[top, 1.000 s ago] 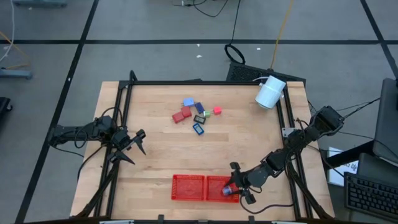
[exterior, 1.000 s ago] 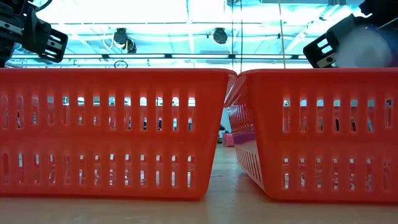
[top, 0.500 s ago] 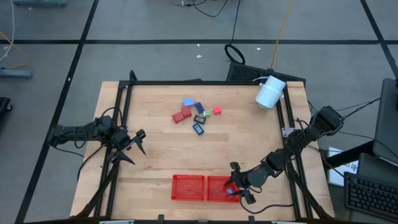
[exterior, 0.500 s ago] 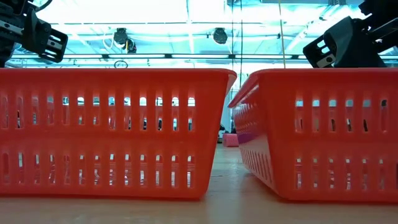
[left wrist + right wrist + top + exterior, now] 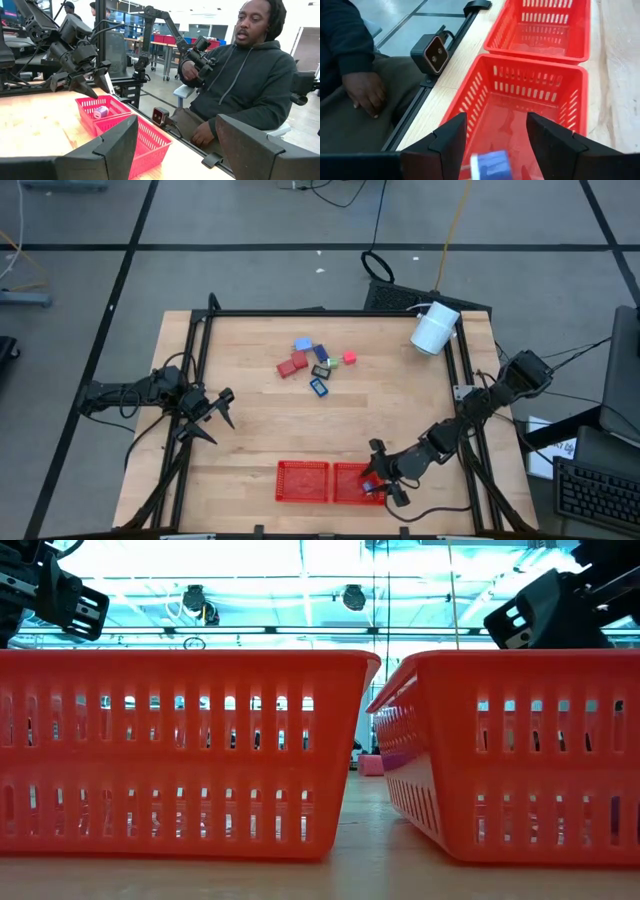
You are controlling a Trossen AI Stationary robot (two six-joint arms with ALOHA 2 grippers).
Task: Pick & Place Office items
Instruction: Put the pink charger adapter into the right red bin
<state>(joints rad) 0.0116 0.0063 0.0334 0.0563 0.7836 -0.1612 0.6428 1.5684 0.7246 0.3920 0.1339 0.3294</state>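
Note:
Several small office items lie loose in the far middle of the table: a light blue one [image 5: 302, 344], a dark blue one [image 5: 320, 352], a red one [image 5: 293, 365], a green one [image 5: 333, 362] and a black one [image 5: 320, 371]. My right gripper [image 5: 378, 472] hangs open over the right red mesh tray [image 5: 345, 472]. A pale blue piece [image 5: 101, 111] lies on that tray's floor below the fingers and shows blurred in the right wrist view [image 5: 490, 162]. My left gripper [image 5: 222, 420] waits open near the table's left edge.
A second red mesh tray [image 5: 302, 481] stands beside the first at the near edge. A large white cylinder [image 5: 435, 328] lies at the far right corner. A seated person [image 5: 250, 75] is just beyond the near edge, one hand [image 5: 367, 92] resting close to the table frame.
In the low view a pale blur beside my right gripper has gone, and the right tray's wall has shifted slightly and settled. My right gripper has stayed over the tray with little movement.

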